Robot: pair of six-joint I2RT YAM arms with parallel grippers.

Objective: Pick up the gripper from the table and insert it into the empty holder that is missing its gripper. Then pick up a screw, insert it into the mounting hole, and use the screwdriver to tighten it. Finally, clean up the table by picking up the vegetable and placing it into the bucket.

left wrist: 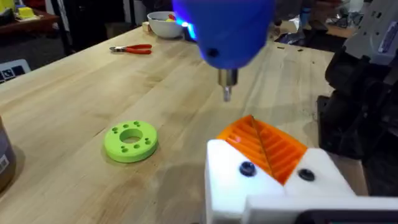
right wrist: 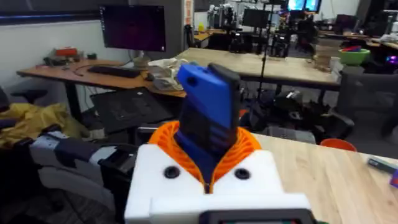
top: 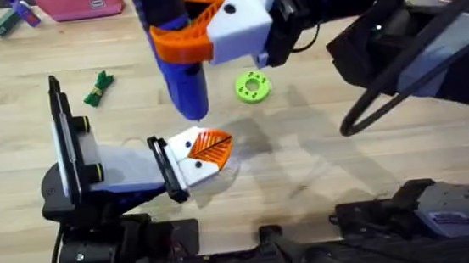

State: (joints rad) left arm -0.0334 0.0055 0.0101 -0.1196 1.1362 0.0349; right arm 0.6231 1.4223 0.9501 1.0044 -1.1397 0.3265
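I note the right pincer (top: 208,23) raised close under the camera, large and blurred, pinching the screwdriver (top: 179,60) upright; its upper end is cut off. The tip hangs just above the holder (top: 194,156) on the left pincer (top: 206,151), low over the tabletop (top: 323,166). I cannot tell the left fingers' spread. The vegetable (top: 99,88) lies well apart.

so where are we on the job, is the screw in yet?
Looks mid-tightening. The right gripper is shut on the blue screwdriver, its tip poised just above the left gripper, whose orange pads look in place on the white mounts. Whether the screw is seated can't be told. Cleanup is left: the toy vegetable still lies on the table.
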